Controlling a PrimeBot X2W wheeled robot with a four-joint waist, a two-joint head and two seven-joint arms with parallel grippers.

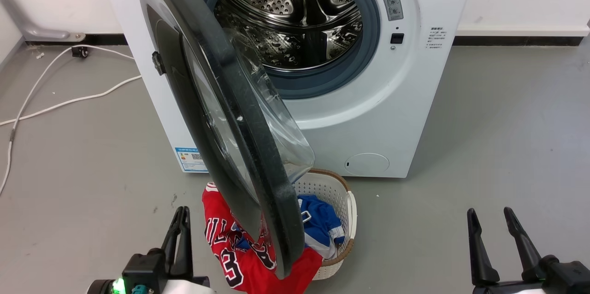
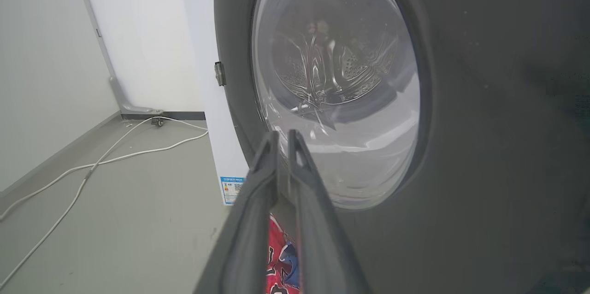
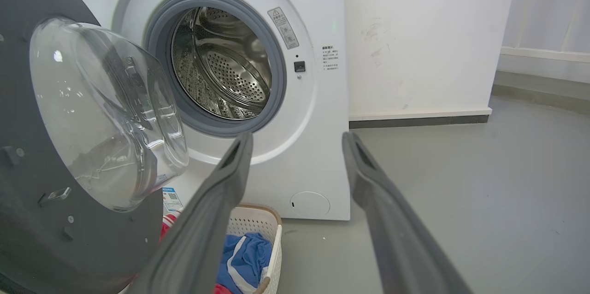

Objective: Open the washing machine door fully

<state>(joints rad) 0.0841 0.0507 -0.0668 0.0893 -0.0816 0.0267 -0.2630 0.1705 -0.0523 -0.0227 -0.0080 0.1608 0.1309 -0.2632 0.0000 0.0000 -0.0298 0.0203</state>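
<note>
Our left gripper [image 1: 180, 234] has its two fingers pressed together with nothing between them. It sits low at the near left, just left of the door's lower edge and apart from it. In its wrist view the fingers point at the outer face of the door. Our right gripper [image 1: 488, 220] has its fingers spread wide and empty, at the near right over bare grey floor [image 1: 507, 137], well apart from the machine.

Between the grippers, the washing machine door [image 1: 221, 114] stands swung out on its left hinge, edge-on to us and roughly square to the front of the washing machine [image 1: 392, 114]. Its clear glass bowl [image 1: 281, 119] bulges to the right. Behind it, the steel drum [image 1: 295, 13] lies open inside the grey gasket [image 1: 364, 54].

Under the door's near edge stands a white laundry basket [image 1: 332, 192] holding a blue garment [image 1: 318, 225], with a red jersey [image 1: 226, 248] draped over its left side. A white cable [image 1: 69, 100] trails across the floor at the far left.
</note>
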